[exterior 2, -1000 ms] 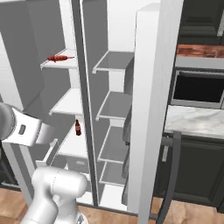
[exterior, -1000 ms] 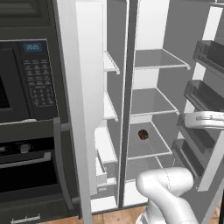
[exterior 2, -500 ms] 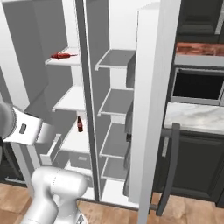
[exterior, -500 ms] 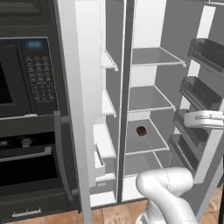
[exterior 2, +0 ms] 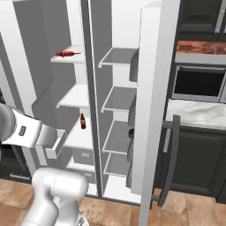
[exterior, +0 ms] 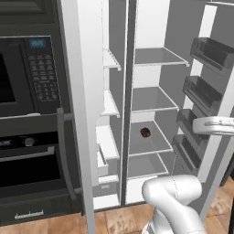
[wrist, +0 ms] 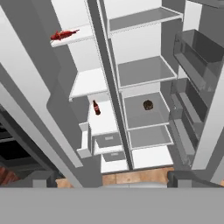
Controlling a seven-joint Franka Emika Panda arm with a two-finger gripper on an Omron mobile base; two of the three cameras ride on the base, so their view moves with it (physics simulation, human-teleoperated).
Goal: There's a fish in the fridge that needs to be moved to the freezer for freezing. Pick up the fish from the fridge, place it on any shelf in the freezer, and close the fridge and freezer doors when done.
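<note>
Both doors open, fish up on a freezer shelf

The red fish [wrist: 63, 34] lies on an upper white shelf of the narrow freezer [wrist: 87, 83], above a small bottle [wrist: 96, 107]. A dark round lump [wrist: 148, 105] sits on a grey shelf in the fridge [wrist: 142, 72] next door. The gripper [wrist: 114, 180] hangs back from the shelves, fingers [wrist: 43, 179] wide apart and empty.
</note>
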